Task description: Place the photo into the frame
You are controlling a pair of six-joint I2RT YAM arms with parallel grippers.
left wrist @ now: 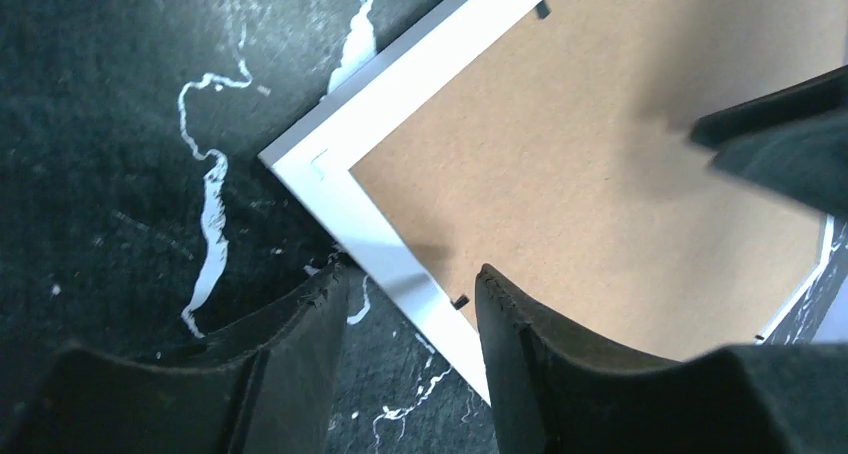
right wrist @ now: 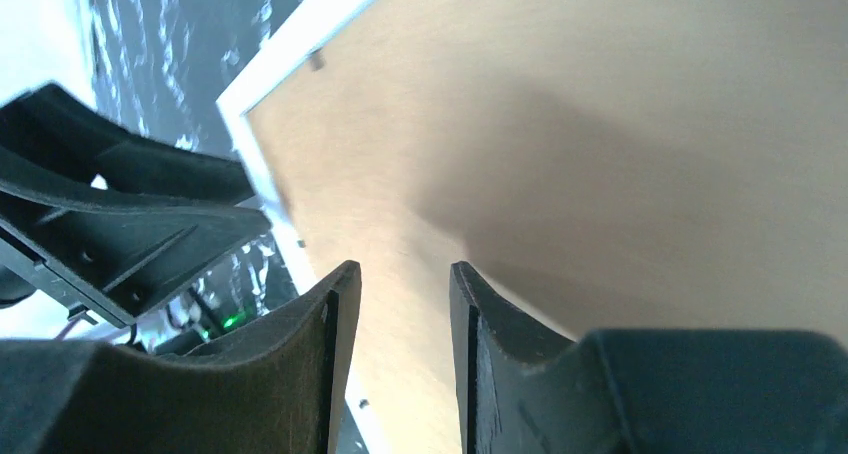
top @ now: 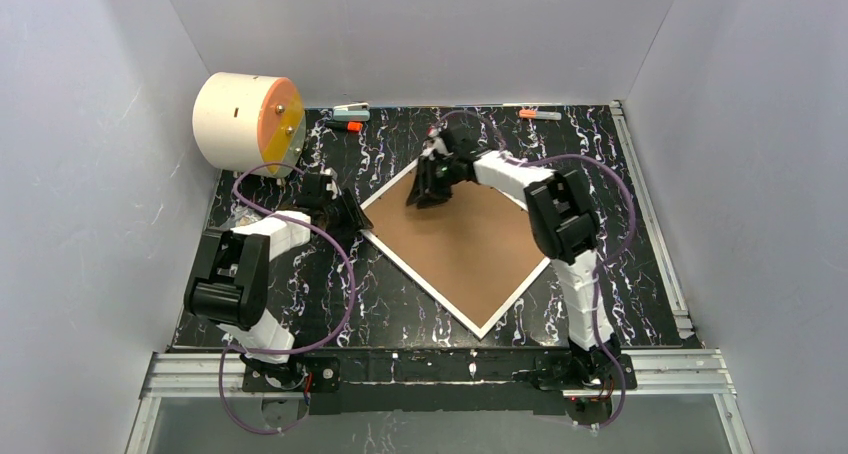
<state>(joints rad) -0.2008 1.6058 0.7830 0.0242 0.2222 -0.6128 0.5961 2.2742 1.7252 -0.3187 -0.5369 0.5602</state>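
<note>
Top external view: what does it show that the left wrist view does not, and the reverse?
Only top external: the cream drum with an orange face, an orange marker by the far wall. Only left wrist: a small dark clip on the back of the frame. Both: the frame lying brown back up on the dark marbled table, the left gripper open at its left corner.
</note>
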